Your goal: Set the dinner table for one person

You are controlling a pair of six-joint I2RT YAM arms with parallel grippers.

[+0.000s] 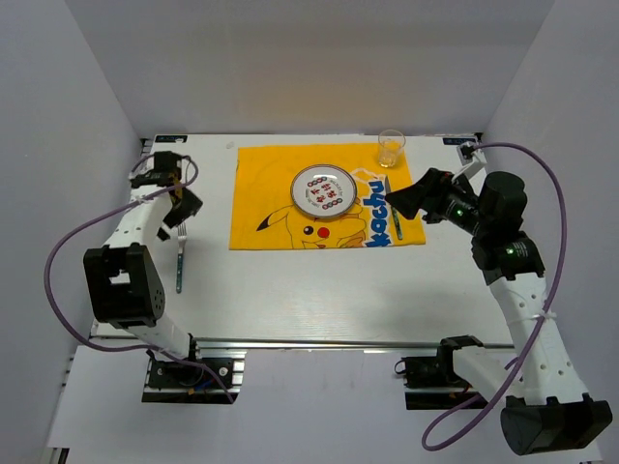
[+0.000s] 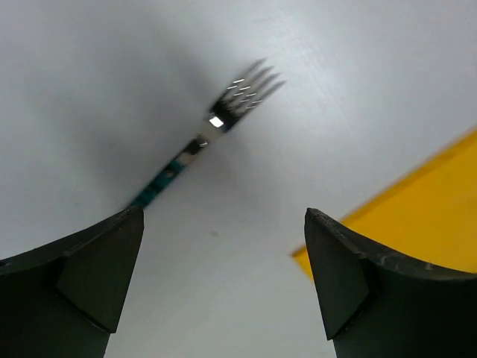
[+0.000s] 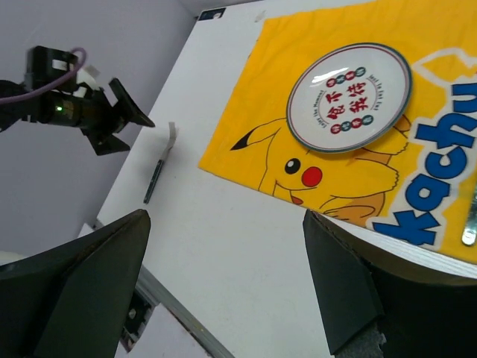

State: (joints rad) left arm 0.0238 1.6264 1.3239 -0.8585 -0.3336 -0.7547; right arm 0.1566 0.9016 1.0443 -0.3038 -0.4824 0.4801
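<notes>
Dinner table (image 1: 319, 290): big white flat top, metal rail along the near edge, fills the middle of the top view; both arm bases sit at that rail. Yellow Pikachu placemat (image 1: 261, 193) lies flat on the far-centre part of it. Round plate (image 1: 323, 191) w/ red/dark characters on its face sits on the mat, approx centre, slightly toward the far side. Clear cup (image 1: 391, 148), upright, yellowish tint inside, at the mat's far-right corner. Long thin utensil (image 1: 394, 215) lies along the mat's right edge, over the blue lettering; type unclear, knife or spoon can't tell.

Fork (image 1: 181, 253) lies on bare tabletop left of the mat, not touching it, tines pointing to the far side, teal handle toward the rail.

L gripper (image 1: 184, 208): jaws spread wide, nothing between them, grips nothing. It hangs above the fork's tine end; the wrist view shows the fork flat on the table beyond the fingers, w/ a mat corner at the right of that view. Contact w/ fork: none seen.

R gripper (image 1: 398, 201): jaws also wide apart, empty. It hovers by the mat's right edge, near the utensil, pointed left toward the plate. Its wrist cam looks across mat, plate, fork and the L gripper on the far side.
</notes>
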